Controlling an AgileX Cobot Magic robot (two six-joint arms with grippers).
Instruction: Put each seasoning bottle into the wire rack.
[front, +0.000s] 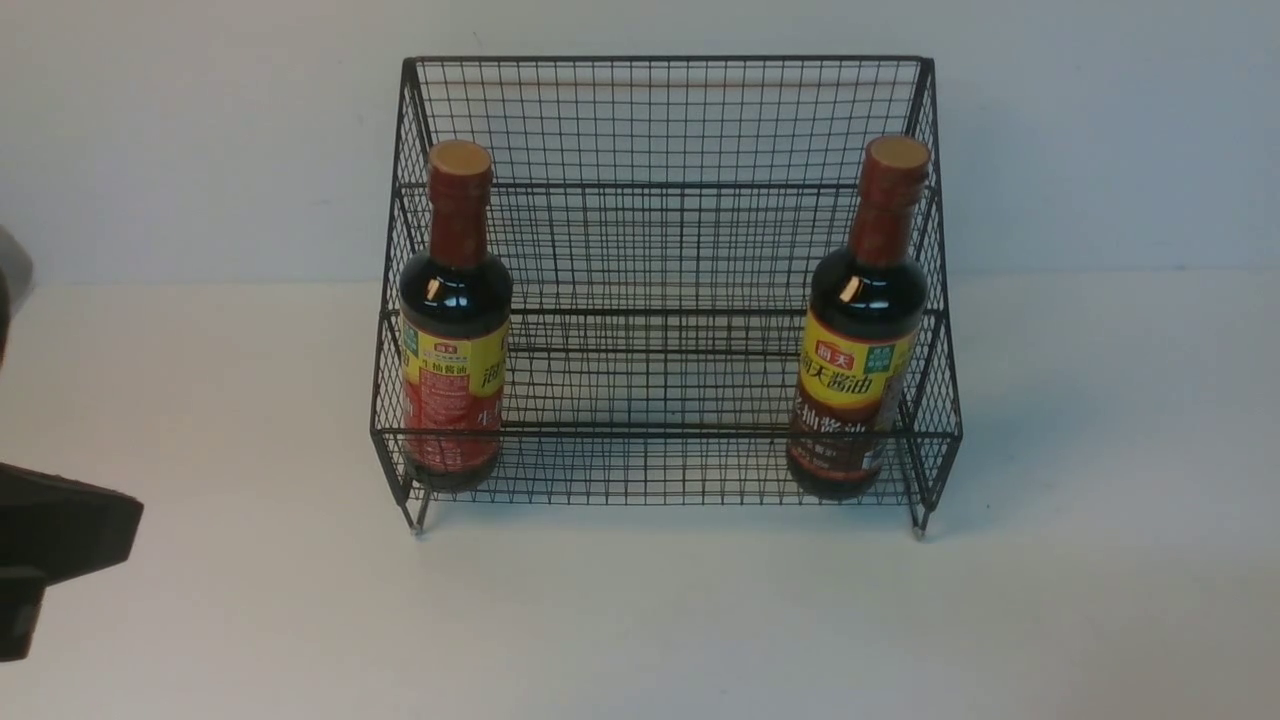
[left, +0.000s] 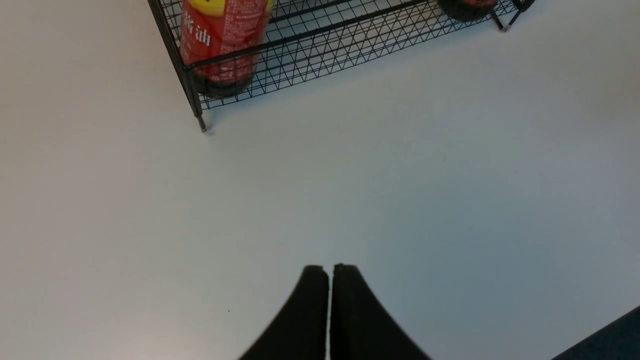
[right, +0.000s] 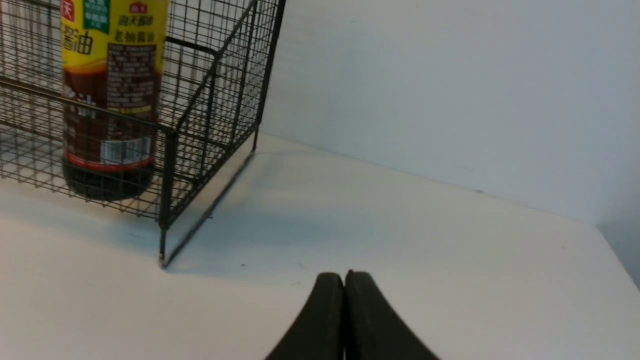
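White table (front: 640, 620), pale wall (front: 200, 120), both hands (left: 330, 272) (right: 344, 280) pressed together, empty

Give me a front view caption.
Two soy-sauce bottles stand upright inside the wire rack, one at each end.

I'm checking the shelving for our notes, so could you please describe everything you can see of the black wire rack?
The wire rack is black metal mesh with a tall back, sloping sides and stepped tiers, standing level on small feet on the white table against the wall. Its lowest front tier holds two upright soy-sauce bottles: the left bottle in the left corner and the right bottle in the right corner. Neither gripper touches it.
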